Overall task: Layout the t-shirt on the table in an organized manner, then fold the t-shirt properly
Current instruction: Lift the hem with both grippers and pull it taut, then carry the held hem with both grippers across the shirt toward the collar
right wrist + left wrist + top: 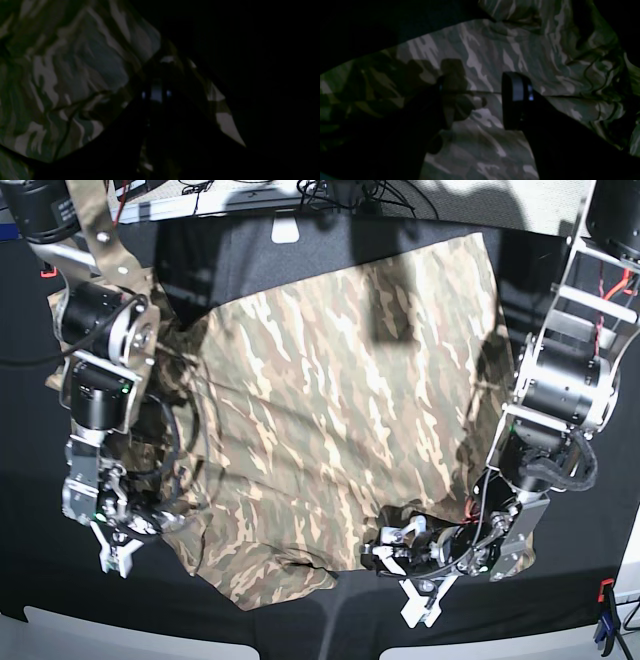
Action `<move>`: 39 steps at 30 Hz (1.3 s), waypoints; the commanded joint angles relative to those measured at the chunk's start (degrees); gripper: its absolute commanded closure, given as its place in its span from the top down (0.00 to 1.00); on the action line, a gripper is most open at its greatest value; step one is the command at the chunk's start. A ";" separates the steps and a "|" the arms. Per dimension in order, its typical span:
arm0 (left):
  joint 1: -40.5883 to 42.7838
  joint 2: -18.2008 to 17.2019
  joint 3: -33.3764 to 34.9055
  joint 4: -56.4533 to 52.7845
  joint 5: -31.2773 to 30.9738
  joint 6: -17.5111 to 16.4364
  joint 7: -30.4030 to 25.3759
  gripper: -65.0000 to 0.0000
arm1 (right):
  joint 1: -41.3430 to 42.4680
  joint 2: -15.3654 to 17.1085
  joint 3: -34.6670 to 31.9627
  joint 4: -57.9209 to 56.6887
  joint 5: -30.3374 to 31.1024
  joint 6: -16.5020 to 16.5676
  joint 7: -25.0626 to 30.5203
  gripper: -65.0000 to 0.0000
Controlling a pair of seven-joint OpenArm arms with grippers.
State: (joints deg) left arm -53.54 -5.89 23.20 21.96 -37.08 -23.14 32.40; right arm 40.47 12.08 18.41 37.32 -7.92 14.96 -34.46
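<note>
The camouflage t-shirt (330, 410) lies spread over the black table (300, 620), wrinkled along its left side and bunched at the bottom hem. My right gripper (118, 552) is at the shirt's lower left edge. In the right wrist view this gripper (156, 93) is shut, with a fold of the t-shirt (75, 75) pinched between its tips and cloth rising on both sides. My left gripper (420, 598) hovers over the bottom hem right of centre. In the left wrist view it (477, 100) stands open above flat t-shirt (482, 55) cloth, with nothing between its fingers (516, 100).
A blue clamp (605, 620) sits at the table's lower right edge. The light rim (100, 632) runs along the front. Cables and a white board (300, 200) lie beyond the far edge. Bare black cloth surrounds the shirt at the front and right.
</note>
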 commanded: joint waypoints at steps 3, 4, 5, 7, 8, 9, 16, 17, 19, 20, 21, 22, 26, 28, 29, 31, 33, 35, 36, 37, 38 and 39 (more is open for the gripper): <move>-2.49 0.00 -0.17 0.92 -0.50 -1.27 5.38 0.41 | 2.27 1.01 -0.09 0.90 -1.86 0.00 1.51 0.00; -2.45 -0.02 -0.17 0.92 -0.48 -2.89 7.54 0.41 | 2.36 1.31 -0.07 0.90 -2.47 0.00 1.66 0.00; -2.32 -0.07 -0.17 0.92 -0.48 -5.42 9.29 0.41 | 2.36 1.81 -0.09 0.90 -2.38 -0.02 1.73 0.00; -1.95 -0.22 -0.17 0.96 -0.52 -10.99 10.12 0.41 | 2.38 2.89 -0.09 0.92 -2.29 0.00 1.97 0.00; -1.64 -0.33 -0.17 0.98 -0.52 -12.68 9.57 0.41 | 2.38 3.34 -0.07 0.92 -1.97 0.02 1.95 0.00; -1.33 -0.37 -0.17 1.01 -0.55 -13.68 9.01 0.41 | 2.38 3.96 -0.09 0.92 -1.55 0.04 1.90 0.00; 5.03 -1.73 -0.17 8.24 -0.50 -16.86 7.02 0.40 | 2.60 8.20 -0.07 0.92 10.08 0.07 5.18 0.00; 6.62 -2.25 -0.17 10.75 -0.50 -16.86 7.06 0.40 | 2.73 8.79 -0.07 0.92 12.04 0.11 3.15 0.00; 10.16 -3.50 -0.17 16.92 -0.50 -16.86 7.13 0.40 | 3.21 9.75 -0.07 0.92 13.99 0.28 -0.13 0.00; 12.13 -4.22 -0.17 20.48 -0.50 -16.86 7.32 0.40 | 3.32 10.08 -0.07 0.92 14.12 0.44 -0.61 0.00; 14.10 -4.98 -0.17 24.26 -0.50 -16.86 7.72 0.40 | 3.41 10.34 -0.07 0.92 13.92 0.74 -0.66 0.00; 16.04 -5.88 -0.17 28.39 -0.50 -16.86 8.41 0.40 | 3.48 10.54 -0.07 0.92 13.68 1.03 -0.68 0.00; 24.09 -10.34 -0.17 45.94 -0.48 -16.86 10.01 0.40 | 3.43 10.60 -0.07 1.84 9.60 1.11 -1.03 0.00; 27.58 -13.16 -0.17 54.75 -0.48 -16.86 10.01 0.40 | 3.43 10.60 -0.07 2.91 9.64 1.14 -1.62 0.00; 29.27 -14.67 -0.17 58.88 -0.48 -16.86 10.03 0.40 | 3.30 10.58 -0.09 3.65 9.64 1.18 -1.75 0.00; 32.54 -17.79 -0.17 66.23 -0.48 -15.61 10.03 0.40 | 3.13 10.60 -0.07 5.31 9.62 2.71 -2.75 0.00; 36.09 -20.92 -0.17 71.56 -0.48 -13.27 10.03 0.40 | 3.13 10.67 -0.07 6.60 9.60 7.23 -3.82 0.00; 40.00 -23.74 -0.17 74.71 -0.50 -12.00 10.01 0.40 | 3.13 10.62 -0.07 7.69 9.64 9.25 -4.59 0.00; 42.21 -24.96 -0.17 75.73 -0.52 -12.02 10.03 0.40 | 3.13 10.60 -0.07 8.02 9.64 9.51 -4.68 0.00; 44.59 -26.10 -0.17 76.74 -0.59 -12.04 10.03 0.40 | 3.08 10.60 -0.07 8.26 9.64 9.88 -4.68 0.00; 47.23 -27.02 -0.17 77.96 -1.09 -12.04 10.03 0.40 | 2.91 10.64 -0.07 8.52 9.64 10.23 -4.63 0.00; 50.01 -27.76 -0.17 79.32 -2.08 -12.04 10.01 0.40 | 2.49 10.64 -0.07 8.98 9.62 10.62 -4.61 0.00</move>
State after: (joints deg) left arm -2.35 -33.56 23.35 99.98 -37.71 -34.74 43.94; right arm 40.91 21.80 18.33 45.21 1.43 25.41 -40.05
